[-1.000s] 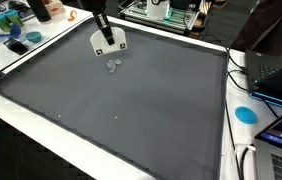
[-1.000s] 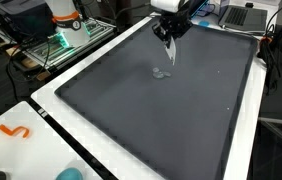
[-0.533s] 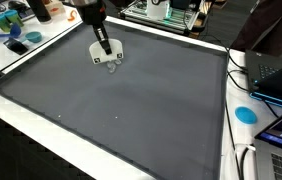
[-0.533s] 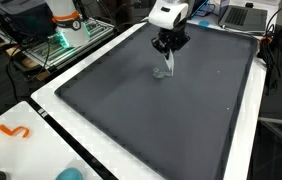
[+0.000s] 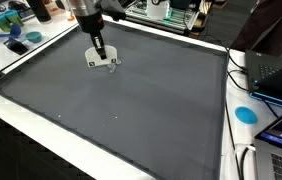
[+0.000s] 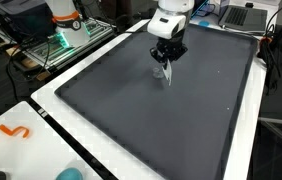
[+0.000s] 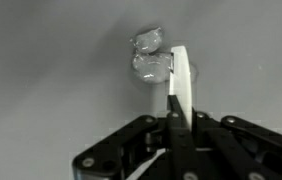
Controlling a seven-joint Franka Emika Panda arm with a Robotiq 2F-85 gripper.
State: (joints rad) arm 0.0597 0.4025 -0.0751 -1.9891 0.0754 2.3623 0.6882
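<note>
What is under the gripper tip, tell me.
The shut gripper points down beside a small clear crumpled piece lying on the dark mat. Whatever lies directly beneath the fingers is covered.

The tool (image 6: 166, 73), jaws pressed together, points straight down at the dark mat (image 6: 131, 125).

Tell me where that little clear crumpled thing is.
In the wrist view the clear crumpled thing lies on the grey mat, right beside the tips of the shut end effector.

A robotics lab: laptops (image 6: 243, 14), cables (image 5: 237, 62) and electronics gear (image 6: 69, 30) ring the matted workbench (image 5: 131, 110).
</note>
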